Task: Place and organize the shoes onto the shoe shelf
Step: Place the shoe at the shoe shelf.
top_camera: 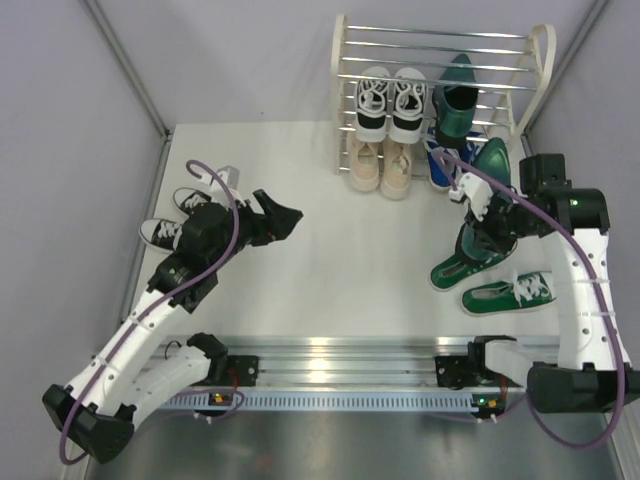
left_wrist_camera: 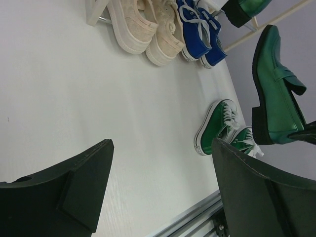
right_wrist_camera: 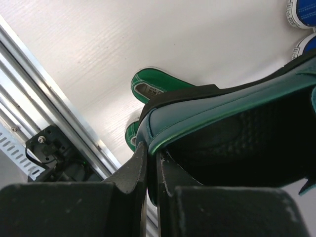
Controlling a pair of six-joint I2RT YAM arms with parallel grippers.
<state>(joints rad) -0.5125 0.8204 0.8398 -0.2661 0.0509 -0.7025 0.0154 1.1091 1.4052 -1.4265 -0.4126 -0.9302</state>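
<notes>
My right gripper [right_wrist_camera: 152, 159] is shut on the heel rim of a glossy dark green dress shoe [right_wrist_camera: 227, 113], holding it above the table. From above, that shoe [top_camera: 493, 160] hangs just in front of the shoe shelf [top_camera: 545, 50], with the right gripper [top_camera: 487, 222] at its near end. On the shelf sit black-and-white sneakers [top_camera: 390, 100] and the other dark green dress shoe [top_camera: 458, 100], with beige lace-ups [top_camera: 380, 165] and blue sneakers [top_camera: 440, 168] below. Two green sneakers [top_camera: 505, 295] lie on the table under the right arm. My left gripper [top_camera: 285, 215] is open and holds nothing.
Another black-and-white sneaker pair [top_camera: 185, 200] lies at the table's left edge, partly hidden by the left arm. Grey walls close in both sides, and a metal rail [top_camera: 340, 350] runs along the near edge. In the left wrist view the held dress shoe [left_wrist_camera: 276, 98] hangs over the green sneakers [left_wrist_camera: 217, 126].
</notes>
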